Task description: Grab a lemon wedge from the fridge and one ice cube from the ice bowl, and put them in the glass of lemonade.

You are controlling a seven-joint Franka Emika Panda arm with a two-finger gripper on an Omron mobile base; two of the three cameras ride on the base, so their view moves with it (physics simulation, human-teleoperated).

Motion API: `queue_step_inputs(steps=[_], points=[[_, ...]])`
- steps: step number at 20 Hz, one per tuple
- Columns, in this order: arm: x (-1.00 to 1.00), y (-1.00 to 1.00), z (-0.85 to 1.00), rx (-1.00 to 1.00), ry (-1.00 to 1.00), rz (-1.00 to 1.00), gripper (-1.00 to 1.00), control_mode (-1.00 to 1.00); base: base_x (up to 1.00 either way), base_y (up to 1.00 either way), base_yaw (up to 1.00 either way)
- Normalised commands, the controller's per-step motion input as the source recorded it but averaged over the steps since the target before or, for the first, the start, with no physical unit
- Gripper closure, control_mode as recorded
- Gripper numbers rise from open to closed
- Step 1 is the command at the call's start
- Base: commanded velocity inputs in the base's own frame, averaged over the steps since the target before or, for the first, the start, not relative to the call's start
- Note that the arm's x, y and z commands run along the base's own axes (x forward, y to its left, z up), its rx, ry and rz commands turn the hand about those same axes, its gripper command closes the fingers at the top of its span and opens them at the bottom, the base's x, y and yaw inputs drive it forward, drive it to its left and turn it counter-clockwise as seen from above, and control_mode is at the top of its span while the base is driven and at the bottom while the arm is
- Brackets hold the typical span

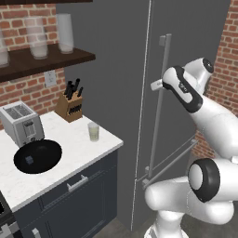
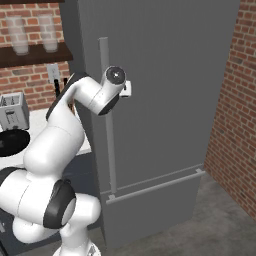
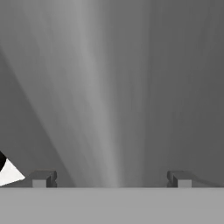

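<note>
The fridge [image 1: 116,88] [image 2: 170,100] stands with its doors closed, so the lemon wedge is hidden. My gripper [image 1: 156,85] [image 2: 128,89] is at the long vertical bar handle [image 1: 160,111] [image 2: 107,145], up near its top. In the hand view the gripper [image 3: 111,179] is open, its fingertips [image 3: 43,178] wide apart, and the pale handle [image 3: 103,109] runs up between them. On the white counter [image 1: 69,160] stand the glass of lemonade [image 1: 93,132] and the black ice bowl [image 1: 37,156] [image 2: 10,142]. One ice cube [image 1: 29,160] lies inside the bowl.
A toaster [image 1: 21,123] and a knife block [image 1: 69,107] sit at the back of the counter. A wooden shelf [image 1: 46,59] with frosted glasses hangs above. The fridge's lower drawer has a horizontal bar [image 1: 172,162]. A brick wall [image 2: 235,125] rises to the fridge's right.
</note>
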Motion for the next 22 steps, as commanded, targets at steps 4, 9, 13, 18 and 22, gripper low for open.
queue_step_inputs(steps=[4,9,13,18,22], points=[[0.25,0.00,-0.16,0.02,0.00,0.00,-1.00,-1.00,0.00,0.00,0.00],[0.00,0.00,-0.13,0.02,0.00,0.00,-1.00,-1.00,0.00,0.00,0.00],[0.04,0.02,0.00,0.00,0.01,0.00,1.00,-1.00,0.00,0.00,0.00],[0.00,0.00,0.00,0.00,0.00,0.00,1.00,-1.00,0.00,0.00,0.00],[0.01,-0.02,-0.02,-0.01,-0.03,-0.01,1.00,-1.00,0.00,0.00,0.00]])
